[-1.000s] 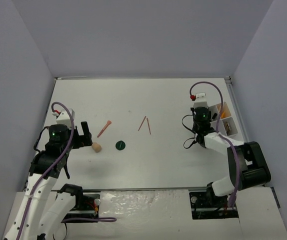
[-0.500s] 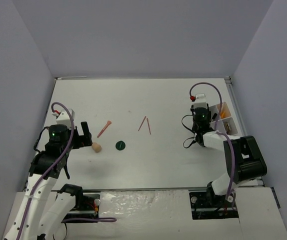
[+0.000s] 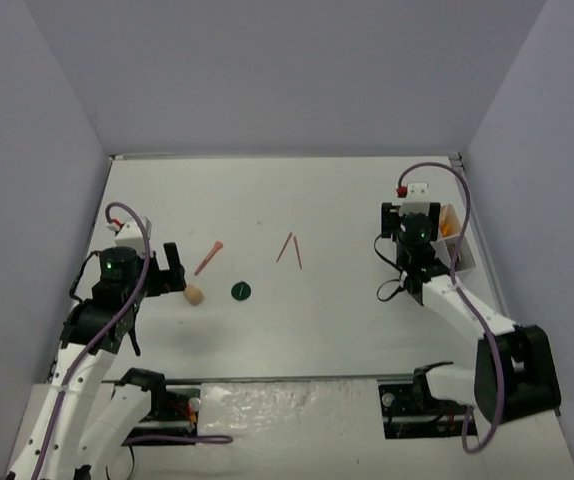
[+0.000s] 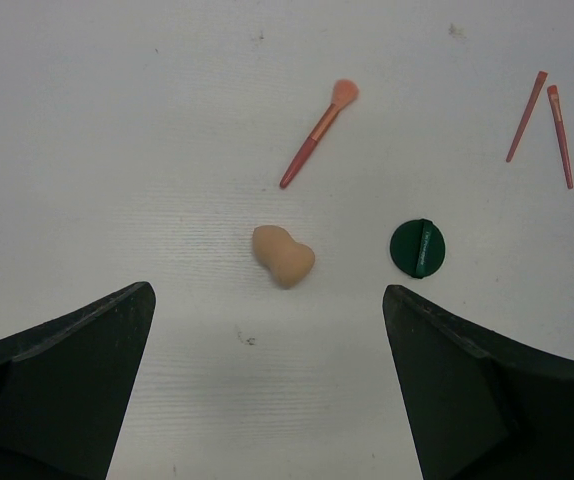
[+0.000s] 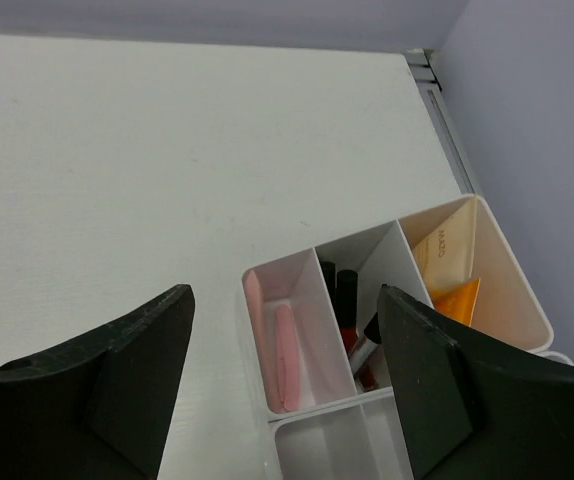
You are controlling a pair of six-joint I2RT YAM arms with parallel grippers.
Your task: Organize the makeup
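Observation:
Loose makeup lies on the left half of the table: a beige sponge (image 3: pixel 194 294) (image 4: pixel 283 256), a dark-green disc (image 3: pixel 242 291) (image 4: pixel 418 248), a pink brush (image 3: pixel 208 257) (image 4: pixel 317 133) and two thin reddish pencils (image 3: pixel 290 248) (image 4: pixel 542 125). My left gripper (image 3: pixel 172 272) (image 4: pixel 267 300) hangs open just short of the sponge and holds nothing. My right gripper (image 3: pixel 414 212) (image 5: pixel 285 295) is open and empty above the white tray (image 3: pixel 459 250) (image 5: pixel 257 350). The tray holds pink sticks (image 5: pixel 285 355), dark-red bottles with black caps (image 5: pixel 347 310), a beige tube (image 5: pixel 442 255) and an orange tube (image 5: pixel 457 298).
The tray stands against the right wall, near the table's metal edge rail (image 5: pixel 437 85). Its nearest compartment (image 5: pixel 337 440) shows only white floor. Grey walls close the table on three sides.
My right gripper has opened and swung right and farther back, over the tray. The left arm and the loose makeup have not moved.

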